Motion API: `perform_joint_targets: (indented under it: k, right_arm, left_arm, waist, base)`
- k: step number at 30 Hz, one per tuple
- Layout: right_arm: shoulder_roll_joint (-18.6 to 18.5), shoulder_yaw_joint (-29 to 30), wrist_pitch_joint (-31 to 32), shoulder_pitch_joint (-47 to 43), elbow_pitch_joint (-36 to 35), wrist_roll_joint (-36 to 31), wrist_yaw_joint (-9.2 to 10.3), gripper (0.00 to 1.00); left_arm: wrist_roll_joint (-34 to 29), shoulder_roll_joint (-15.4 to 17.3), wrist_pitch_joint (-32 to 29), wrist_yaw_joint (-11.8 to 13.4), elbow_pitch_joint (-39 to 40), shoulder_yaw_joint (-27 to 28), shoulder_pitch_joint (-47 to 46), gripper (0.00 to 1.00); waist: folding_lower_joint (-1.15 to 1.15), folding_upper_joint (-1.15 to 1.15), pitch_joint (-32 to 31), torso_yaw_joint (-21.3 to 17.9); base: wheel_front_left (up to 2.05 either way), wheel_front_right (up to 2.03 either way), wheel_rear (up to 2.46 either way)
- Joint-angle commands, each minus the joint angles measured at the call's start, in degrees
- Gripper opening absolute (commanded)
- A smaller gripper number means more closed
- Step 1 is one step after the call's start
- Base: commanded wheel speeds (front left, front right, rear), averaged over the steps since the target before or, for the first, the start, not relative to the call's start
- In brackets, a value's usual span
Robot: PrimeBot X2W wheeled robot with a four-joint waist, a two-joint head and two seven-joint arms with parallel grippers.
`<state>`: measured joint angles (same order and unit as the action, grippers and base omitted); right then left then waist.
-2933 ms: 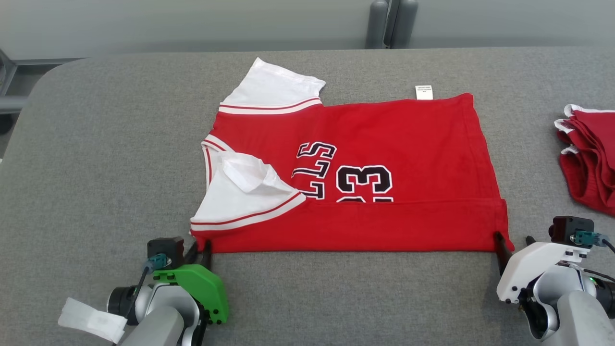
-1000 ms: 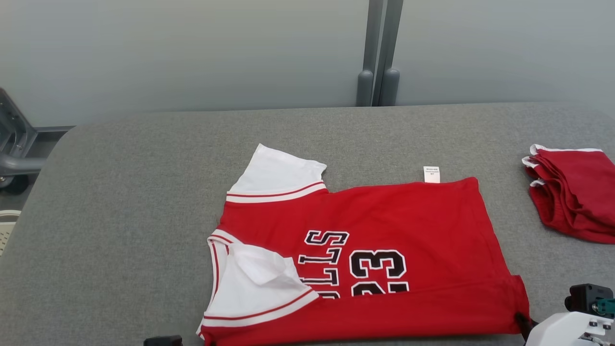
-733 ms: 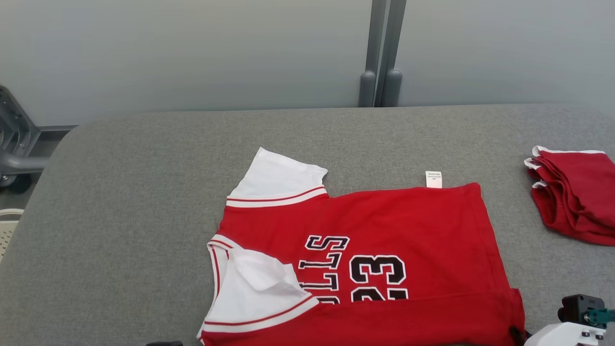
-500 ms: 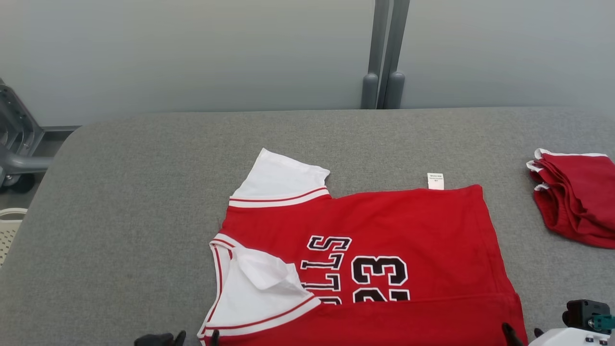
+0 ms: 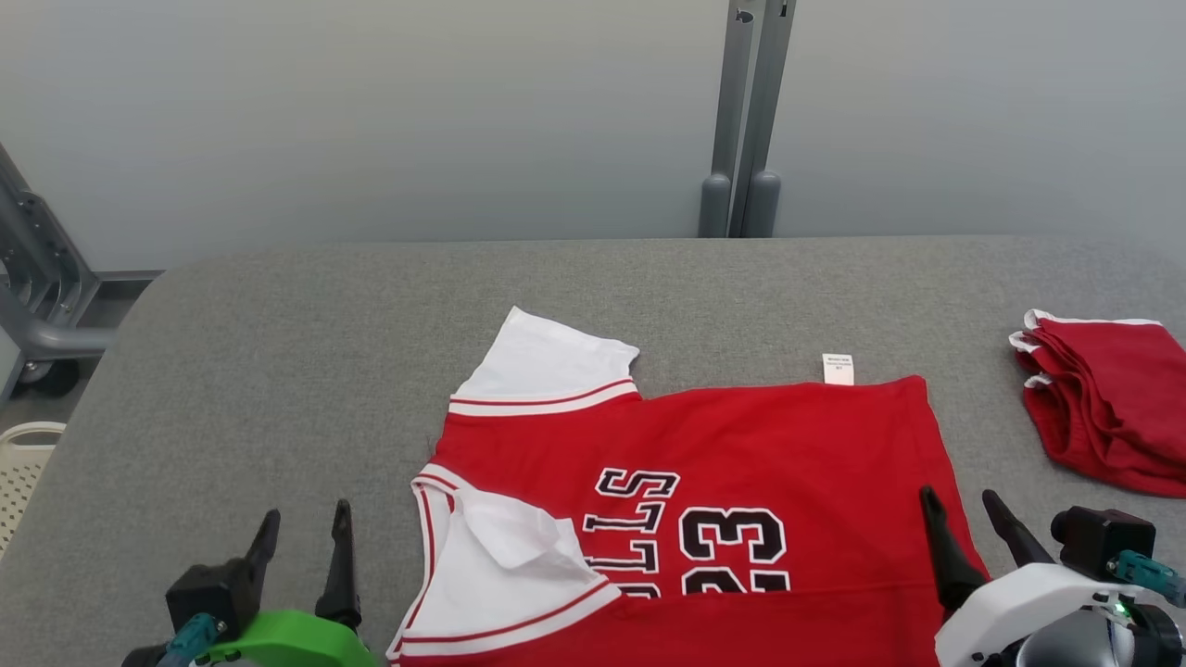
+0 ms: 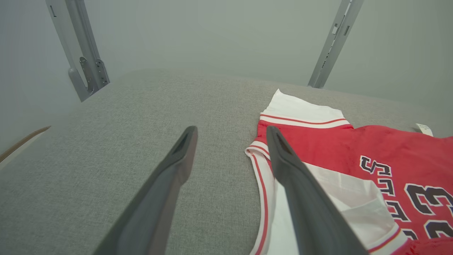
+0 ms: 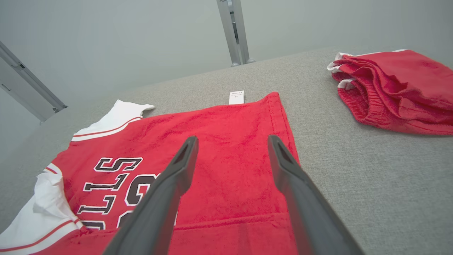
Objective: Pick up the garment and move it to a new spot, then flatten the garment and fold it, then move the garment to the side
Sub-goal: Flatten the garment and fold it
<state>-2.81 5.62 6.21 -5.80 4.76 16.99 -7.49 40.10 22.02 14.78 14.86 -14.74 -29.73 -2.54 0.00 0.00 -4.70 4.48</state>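
The garment (image 5: 741, 463) is a red jersey with white sleeves and black lettering, lying flat on the grey table (image 5: 278, 352), its near edge folded over. It appears again in the left wrist view (image 6: 371, 148) and the right wrist view (image 7: 219, 141). My left gripper (image 5: 306, 523) stands open over bare table just left of the jersey's collar, holding nothing. My right gripper (image 5: 964, 509) is open above the jersey's right hem, also holding nothing. Both pairs of fingers stand wide apart in the wrist views (image 6: 230, 141) (image 7: 231, 148).
A folded red garment (image 5: 1103, 398) with white trim lies at the table's right edge, seen too in the right wrist view (image 7: 389, 85). A grey post (image 5: 746, 120) stands behind the table. A metal frame (image 5: 37, 287) and a pale basket (image 5: 23, 463) sit off the left end.
Both grippers left the jersey's near corners and rose into view, the left one opening wide, the right one already open. The jersey stays flat on the table. The head camera has tilted up.
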Motion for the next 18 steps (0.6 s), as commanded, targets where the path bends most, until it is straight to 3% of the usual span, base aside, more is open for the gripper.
perform_joint_targets:
  k: [1,3,9,14,18]
  right_arm:
    - [-0.17,-0.68,-1.88,1.13,0.57,0.43,0.0,1.0]
    - [-0.18,-1.64,-4.67,2.3,1.19,0.72,0.0,1.0]
    - [-0.18,-6.1,-14.72,3.15,2.91,0.31,0.01,1.0]
    - [-0.17,-7.99,-17.99,2.59,4.25,-1.02,0.01,1.0]
    - [-0.17,-8.58,-19.31,1.95,4.65,-1.8,0.01,1.0]
  left_arm:
    - [-0.85,-0.36,0.47,-0.54,0.62,1.6,-1.02,1.0]
    - [-2.36,-1.25,0.4,-1.38,2.59,3.23,-1.12,1.0]
    - [-7.68,-3.86,0.4,-8.95,6.49,9.47,0.17,1.0]
    - [-11.74,-6.54,0.4,-13.55,6.91,13.76,2.51,1.0]
    - [-14.6,-8.12,0.41,-15.64,5.56,15.34,4.46,1.0]
  waist:
    - [0.0,0.0,-0.61,0.06]
    - [0.0,0.0,-0.99,0.12]
    - [0.0,0.0,-1.94,0.87]
    - [0.0,0.0,-2.32,0.87]
    - [0.0,0.0,-2.6,0.78]
  base:
    - [0.0,0.0,0.0]
    - [0.0,0.0,0.0]
    - [0.0,0.0,0.0]
    - [0.0,0.0,0.0]
    - [0.0,0.0,0.0]
